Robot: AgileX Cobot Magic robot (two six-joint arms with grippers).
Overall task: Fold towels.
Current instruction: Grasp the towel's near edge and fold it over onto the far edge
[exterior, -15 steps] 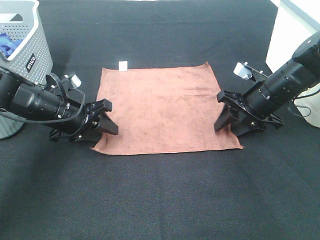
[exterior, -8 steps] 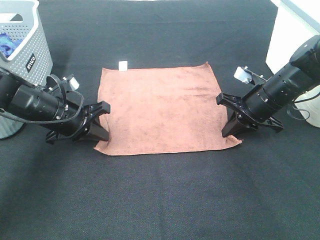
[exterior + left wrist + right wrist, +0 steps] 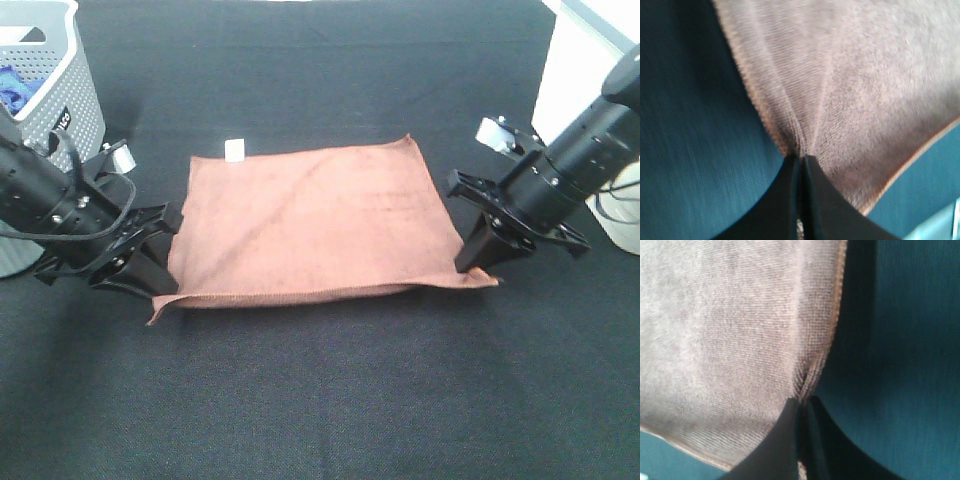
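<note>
The reddish-brown towel (image 3: pixel 310 225) lies spread on the black table, its near edge lifted off the surface. A small white tag (image 3: pixel 235 150) sits at its far left corner. My left gripper (image 3: pixel 165 285) is shut on the towel's near left corner; the left wrist view shows the cloth (image 3: pixel 850 80) puckered into the closed gripper (image 3: pixel 801 161). My right gripper (image 3: pixel 478 262) is shut on the near right corner; the right wrist view shows the cloth (image 3: pixel 730 330) pinched in the closed gripper (image 3: pixel 802 402).
A grey perforated basket (image 3: pixel 60 110) with a blue cloth (image 3: pixel 15 85) inside stands at the far left, behind my left arm. A white object (image 3: pixel 580 60) stands at the far right, by my right arm. The black table (image 3: pixel 320 400) extends in front.
Both grippers closed on the towel's near corners and raised them. The near edge has come up and the towel has shifted slightly; my left arm drew back to the left.
</note>
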